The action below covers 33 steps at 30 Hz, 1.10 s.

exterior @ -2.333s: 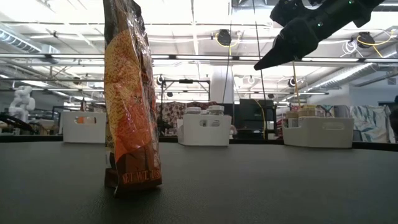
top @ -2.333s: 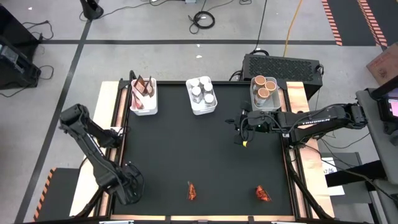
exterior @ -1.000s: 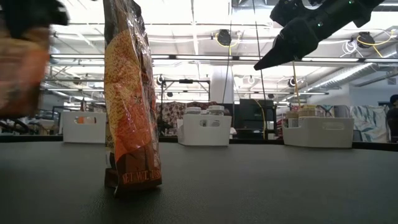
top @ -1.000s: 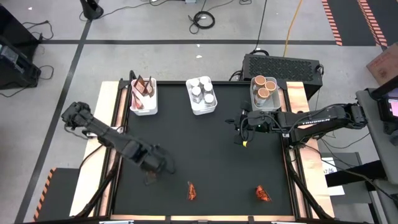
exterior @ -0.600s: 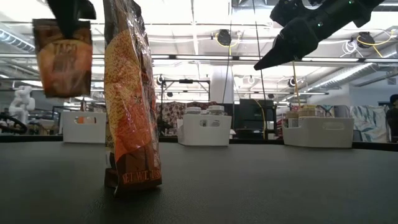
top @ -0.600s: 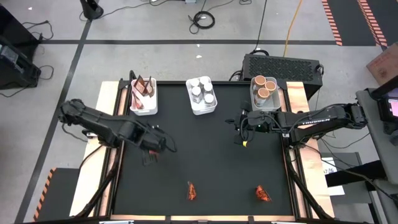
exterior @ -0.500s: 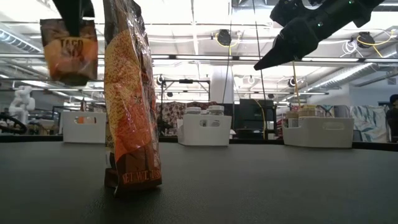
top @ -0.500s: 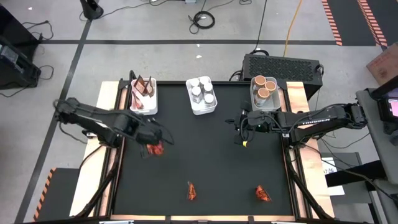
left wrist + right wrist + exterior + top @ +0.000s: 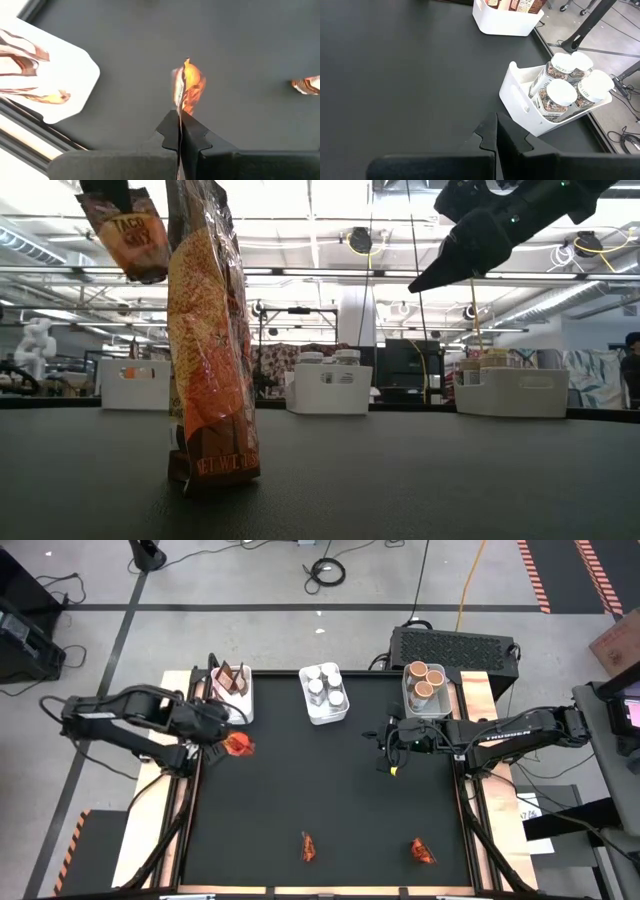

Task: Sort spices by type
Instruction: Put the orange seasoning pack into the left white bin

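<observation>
A red-orange sachet (image 9: 238,746) hangs in the air by the table's left edge, just near-side of the left white bin (image 9: 231,712), with my left gripper (image 9: 226,737) shut on it. The low view shows this sachet (image 9: 135,235) high at the left. Other sachets stand in that bin. One sachet (image 9: 309,847) stands on its bottom end near the front edge, and another (image 9: 421,851) lies to its right. Jars (image 9: 323,688) fill the middle bin and tubs (image 9: 424,680) the right bin. My right gripper (image 9: 388,748) hovers shut near the tub bin, holding nothing. My left gripper pinches the sachet's top edge (image 9: 179,114) between its two fingers (image 9: 192,134), coming from above and slanting down. The sachet hangs below the fingers, tilted, clear of the table (image 9: 135,235).
Three white bins line the far edge: left (image 9: 506,22), middle (image 9: 522,105), right (image 9: 512,392). The standing sachet (image 9: 210,340) looms close in the low view. Bare black tabletop (image 9: 330,790) spans the middle.
My left gripper, shut on a sachet, has risen and swung from the near-left part of the table toward the far-left, up to the sachet bin. The sachet has gone up with it, clear of the table, and now hangs tilted. My right arm has kept still.
</observation>
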{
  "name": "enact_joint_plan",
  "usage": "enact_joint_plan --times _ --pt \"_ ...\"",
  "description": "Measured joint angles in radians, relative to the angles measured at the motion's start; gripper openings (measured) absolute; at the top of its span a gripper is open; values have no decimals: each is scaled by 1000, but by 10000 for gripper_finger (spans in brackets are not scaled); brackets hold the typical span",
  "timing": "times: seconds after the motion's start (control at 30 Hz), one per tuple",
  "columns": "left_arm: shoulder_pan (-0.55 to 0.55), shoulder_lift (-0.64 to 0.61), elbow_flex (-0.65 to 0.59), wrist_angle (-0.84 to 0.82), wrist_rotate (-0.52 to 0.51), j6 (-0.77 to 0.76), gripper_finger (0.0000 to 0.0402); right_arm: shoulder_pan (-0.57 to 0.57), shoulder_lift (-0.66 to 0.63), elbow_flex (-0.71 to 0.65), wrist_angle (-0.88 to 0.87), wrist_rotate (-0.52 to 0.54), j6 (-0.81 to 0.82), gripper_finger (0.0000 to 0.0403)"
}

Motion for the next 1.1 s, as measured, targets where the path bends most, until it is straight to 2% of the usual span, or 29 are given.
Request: enact_joint_plan --times 0.53,1.1 --pt "295 -18 -1 1 -8 270 0 0 0 0 0 0 0 0" --pt "509 -18 -1 1 8 423 0 0 0 0 0 0 0 0"
